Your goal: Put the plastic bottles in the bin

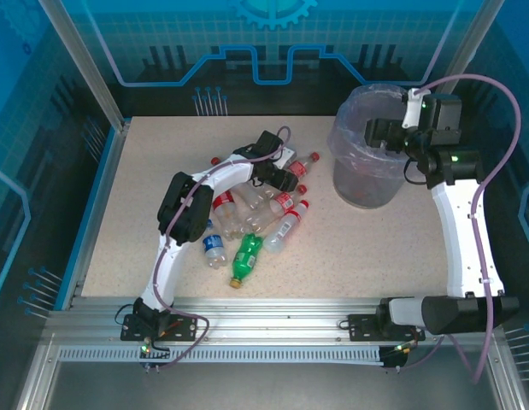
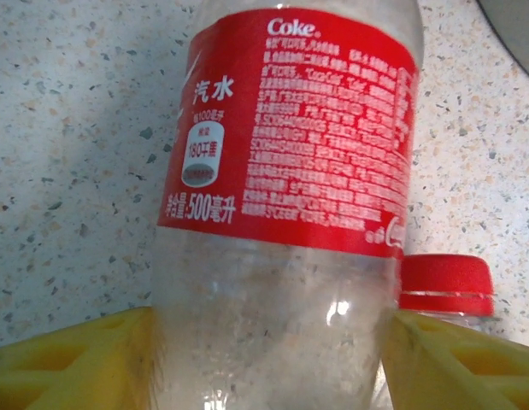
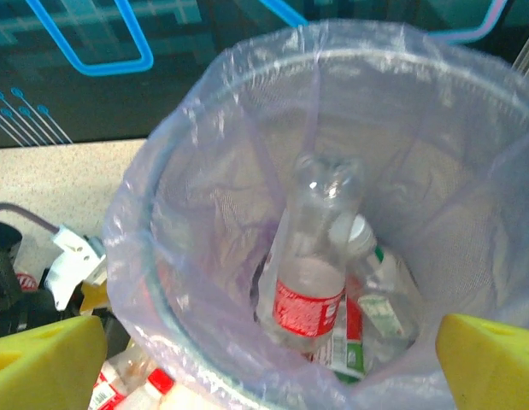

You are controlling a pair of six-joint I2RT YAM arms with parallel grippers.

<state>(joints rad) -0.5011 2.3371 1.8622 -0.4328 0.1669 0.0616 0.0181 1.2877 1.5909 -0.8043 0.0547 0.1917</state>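
Close against the lens lies a clear plastic Coke bottle with a red label [image 2: 290,213], flat on the speckled pale desk [image 2: 67,128], its base toward me. My left pincer [image 2: 268,363] is pinching it: the yellow fingers [image 2: 76,367] press on both sides of its clear lower body. Just beside it on the right sits the red screw cap [image 2: 443,282] of another bottle (the rest of that one is hidden behind my finger).

From above, that pincer sits at the far right end of a heap of clear red-capped plastic bottles [image 1: 255,209] lying in the middle of the desk. At the heap's near left lies a clear bottle with a blue label [image 1: 214,248], and just right of it a green plastic bottle [image 1: 245,256].

Well to the right of the heap stands the round grey bin lined with a crinkled pale-purple plastic bag [image 1: 367,192]. My right pincer [image 1: 377,132] hangs over its mouth, spread wide and holding nothing. Down inside, a clear bottle with a red band [image 3: 311,273] leans nearly upright against the bag, and to its right lie bottles with white-and-green labels [image 3: 367,320].
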